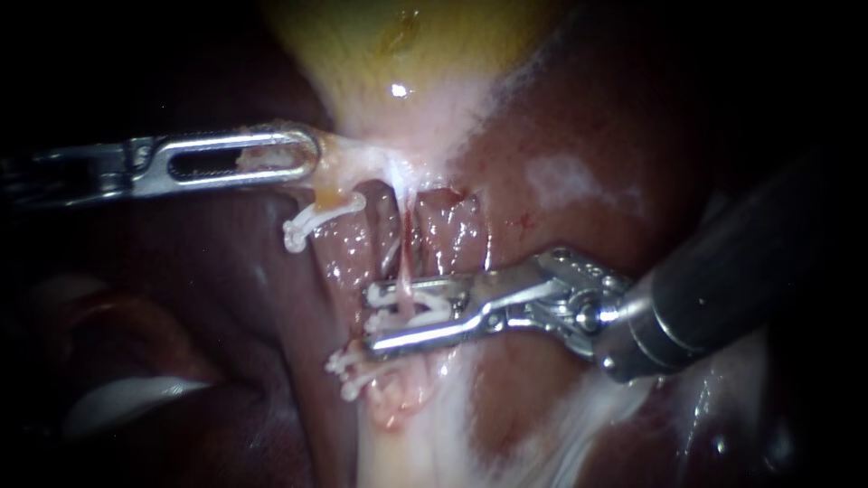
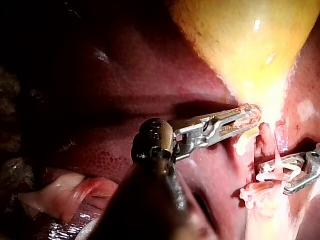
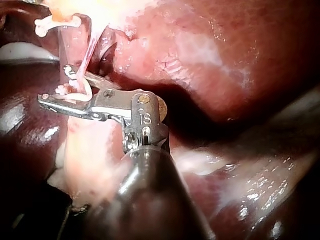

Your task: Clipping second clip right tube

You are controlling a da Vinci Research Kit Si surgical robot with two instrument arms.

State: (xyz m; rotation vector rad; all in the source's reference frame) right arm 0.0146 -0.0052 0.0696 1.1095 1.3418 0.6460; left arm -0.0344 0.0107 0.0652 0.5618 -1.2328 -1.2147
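While the left instrument [image 1: 303,155] is clenching its jaws on pale tissue [image 1: 362,161] just below the yellow gallbladder [image 1: 389,54], the right instrument [image 1: 371,318] is gripping a white clip [image 1: 425,305] between its parted jaws. This clip is straddling the right tube [image 1: 404,258], a thin pink strand running down across the liver [image 1: 579,117]. Two lower clips [image 1: 348,369] are lying just beneath the right instrument's jaws. An upper clip [image 1: 312,220] is sitting just below the left instrument's jaws, well apart from the white clip.
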